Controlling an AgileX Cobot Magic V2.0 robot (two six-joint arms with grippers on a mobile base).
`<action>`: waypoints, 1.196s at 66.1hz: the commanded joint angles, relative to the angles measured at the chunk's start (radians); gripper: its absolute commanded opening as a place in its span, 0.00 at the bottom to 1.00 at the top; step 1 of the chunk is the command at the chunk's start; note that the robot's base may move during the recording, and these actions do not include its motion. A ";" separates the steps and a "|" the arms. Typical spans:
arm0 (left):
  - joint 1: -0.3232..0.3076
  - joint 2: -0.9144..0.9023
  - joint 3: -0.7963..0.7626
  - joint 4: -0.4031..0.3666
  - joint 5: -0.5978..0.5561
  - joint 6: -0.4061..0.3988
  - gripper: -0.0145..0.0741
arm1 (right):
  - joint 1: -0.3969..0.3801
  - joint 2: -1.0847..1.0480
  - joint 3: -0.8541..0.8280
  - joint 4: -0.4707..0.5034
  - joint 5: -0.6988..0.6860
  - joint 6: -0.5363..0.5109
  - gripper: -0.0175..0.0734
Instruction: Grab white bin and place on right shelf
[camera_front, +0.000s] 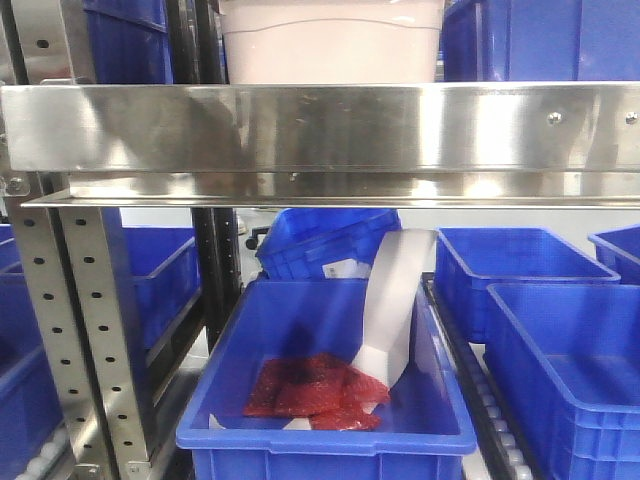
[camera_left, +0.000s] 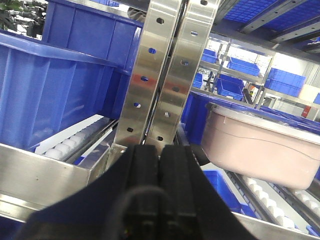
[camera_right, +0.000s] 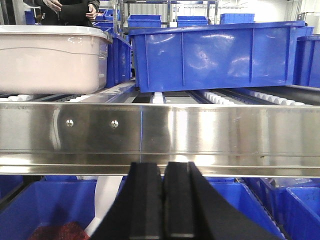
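white bin on right shelf, top cut off; left claw and right claw both pressed together, empty

A warehouse or stockroom is shown. Metal flow racks are seen with perforated steel uprights, wide stainless front rails and white roller tracks on the levels. Many identical blue plastic bins are stored on the racks, and further rows of such bins are visible on distant shelving.
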 joint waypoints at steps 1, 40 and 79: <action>0.001 0.010 -0.030 -0.013 -0.030 0.001 0.02 | 0.002 -0.018 0.001 -0.036 -0.085 0.001 0.27; 0.001 0.010 -0.030 -0.013 -0.030 0.001 0.02 | 0.002 -0.018 0.001 -0.084 -0.028 0.030 0.27; 0.001 0.010 -0.030 -0.013 -0.030 0.001 0.02 | 0.002 -0.018 0.001 -0.084 -0.006 0.059 0.27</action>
